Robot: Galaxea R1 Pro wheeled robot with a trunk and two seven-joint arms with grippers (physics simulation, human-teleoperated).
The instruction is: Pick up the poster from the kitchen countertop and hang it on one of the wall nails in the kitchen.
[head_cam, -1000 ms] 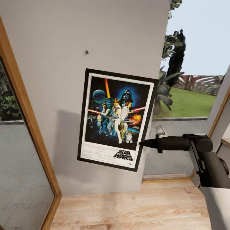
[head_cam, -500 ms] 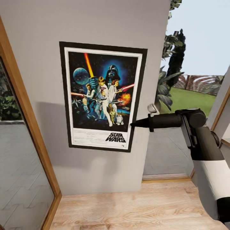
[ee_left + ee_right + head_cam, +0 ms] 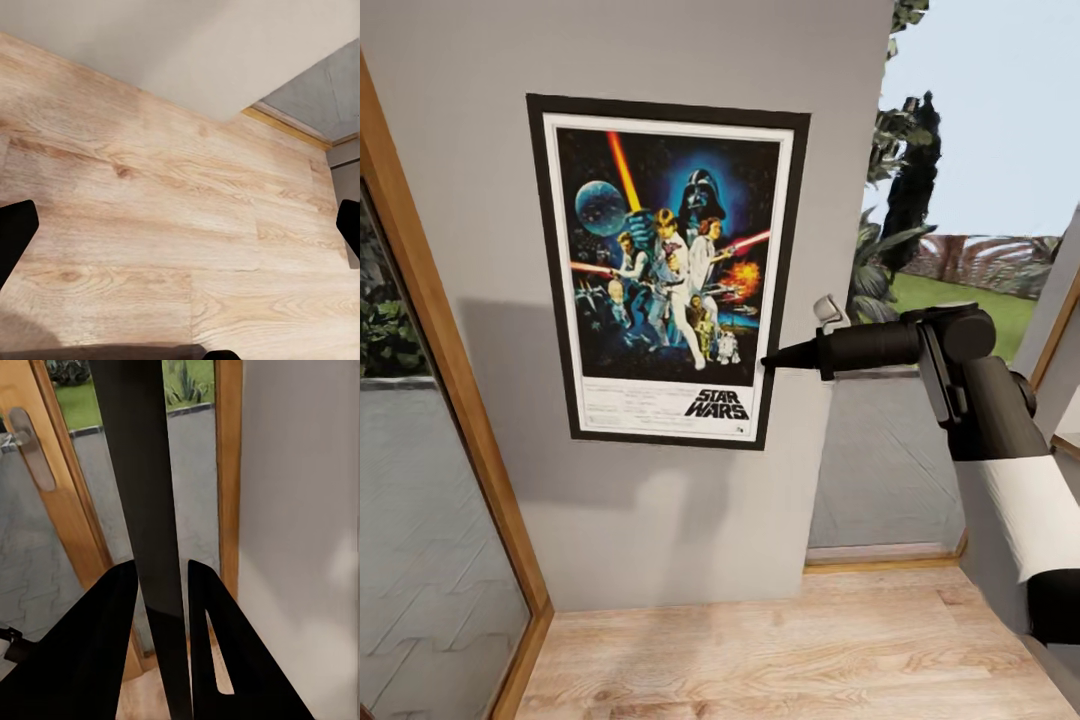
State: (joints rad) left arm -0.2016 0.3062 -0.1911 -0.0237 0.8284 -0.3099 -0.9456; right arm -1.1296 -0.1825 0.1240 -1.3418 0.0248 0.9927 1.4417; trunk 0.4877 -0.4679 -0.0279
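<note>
Two end effectors in play. Left end effector hangs over the wood floor, fingers spread wide, nothing between them. Right end effector reaches in from the right side, fingers clamped on the black frame edge of the poster at its lower right. Poster sits upright, held clear in front of the grey wall, roughly level. Beyond the wall's right edge: a glass door with wooden frame, a lawn and plants outside.
</note>
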